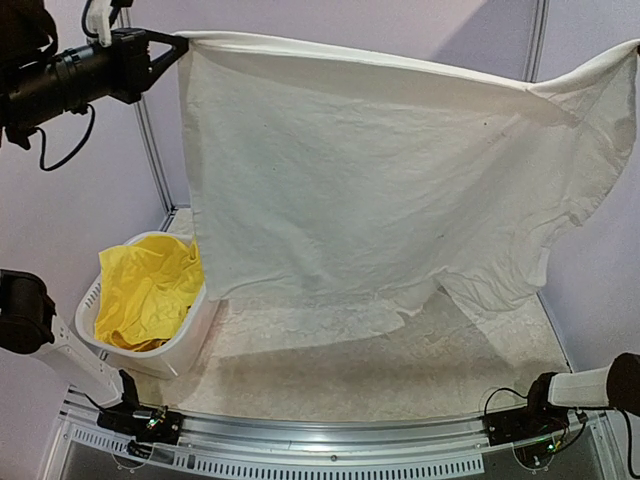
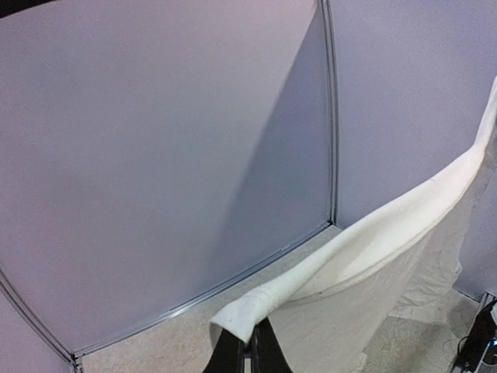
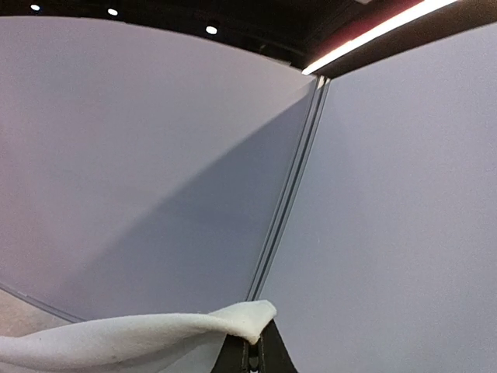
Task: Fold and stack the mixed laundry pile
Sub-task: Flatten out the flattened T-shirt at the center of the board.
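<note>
You're holding the white T-shirt (image 1: 370, 170) spread high over the table (image 1: 400, 375), left gripper (image 1: 181, 44) and right gripper (image 3: 252, 347) each clamped on a top corner; the yellow shorts (image 1: 150, 290) lie in the basket (image 1: 188, 338).

No legible txt, labels, brands, nos. or signs, any view. The white T-shirt (image 1: 380, 180) strung betw. left gripper (image 2: 250, 343) & right gripper (image 3: 253, 347): plain, no print. Basket (image 1: 192, 338) below left gripper: no marking readable.
</note>
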{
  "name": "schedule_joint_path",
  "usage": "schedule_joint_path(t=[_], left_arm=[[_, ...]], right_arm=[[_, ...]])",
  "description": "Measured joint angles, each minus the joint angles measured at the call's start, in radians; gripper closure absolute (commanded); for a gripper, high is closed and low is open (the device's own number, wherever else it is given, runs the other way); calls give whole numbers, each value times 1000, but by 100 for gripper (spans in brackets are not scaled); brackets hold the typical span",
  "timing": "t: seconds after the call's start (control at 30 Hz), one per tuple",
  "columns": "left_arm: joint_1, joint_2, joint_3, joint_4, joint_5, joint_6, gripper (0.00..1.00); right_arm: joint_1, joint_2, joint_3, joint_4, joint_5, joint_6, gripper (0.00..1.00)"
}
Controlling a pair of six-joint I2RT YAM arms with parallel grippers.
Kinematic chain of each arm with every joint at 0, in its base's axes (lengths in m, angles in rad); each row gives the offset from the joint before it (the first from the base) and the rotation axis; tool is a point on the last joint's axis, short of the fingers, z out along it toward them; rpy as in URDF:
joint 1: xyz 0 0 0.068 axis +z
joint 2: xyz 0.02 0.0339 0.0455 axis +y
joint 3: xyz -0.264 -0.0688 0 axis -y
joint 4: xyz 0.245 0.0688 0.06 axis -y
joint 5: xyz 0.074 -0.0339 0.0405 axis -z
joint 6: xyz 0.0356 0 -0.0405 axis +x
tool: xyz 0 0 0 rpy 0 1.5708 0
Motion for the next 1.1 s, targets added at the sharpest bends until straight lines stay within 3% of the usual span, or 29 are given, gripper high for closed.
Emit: schedule_joint_path(t=[0.3, 0.47, 0.7, 0.8, 0.93, 1.1], left_arm=[[-147, -15, -12, 114, -235, 196, 100], [-90, 14, -140, 199, -326, 256, 100], [232, 103, -546, 215, -108, 29, 100], [319, 230, -660, 212, 21, -55, 100], [381, 457, -626, 203, 133, -113, 100], [441, 698, -461, 171, 187, -144, 100]], right_arm=[[0, -24, 65, 85, 31, 0, 100], [0, -31, -161, 182, 26, -4, 100], [0, -7, -756, 319, 3, -31, 100], [2, 76, -975, 360, 11, -50, 100], [22, 253, -1047, 387, 50, -73, 100], [65, 537, -877, 410, 111, -87, 100]])
